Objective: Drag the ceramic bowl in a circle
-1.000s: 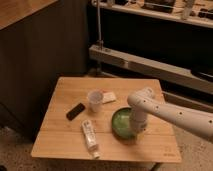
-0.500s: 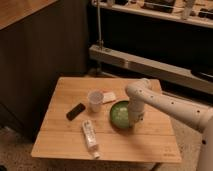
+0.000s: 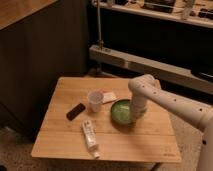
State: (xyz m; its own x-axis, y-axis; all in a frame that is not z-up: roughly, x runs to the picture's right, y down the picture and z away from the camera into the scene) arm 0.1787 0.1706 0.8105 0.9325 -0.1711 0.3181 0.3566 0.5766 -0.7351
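The ceramic bowl (image 3: 120, 111), round, shallow and glossy green inside, sits on the wooden table (image 3: 60, 135) right of centre. My white arm comes in from the right and bends down over the bowl's right side. The gripper (image 3: 136, 113) is at the bowl's right rim, mostly hidden by the wrist. A small translucent white cup (image 3: 95, 100) stands just left of the bowl.
A black rectangular object (image 3: 76, 111) lies left of the cup. A white tube (image 3: 90, 136) lies toward the front of the table. A small pale packet (image 3: 108, 97) lies behind the bowl. A metal rail and dark shelving stand behind the table.
The bowl and the gripper have shifted toward the back of the table, closer to the cup and packet. The arm's elbow has swung up and back.
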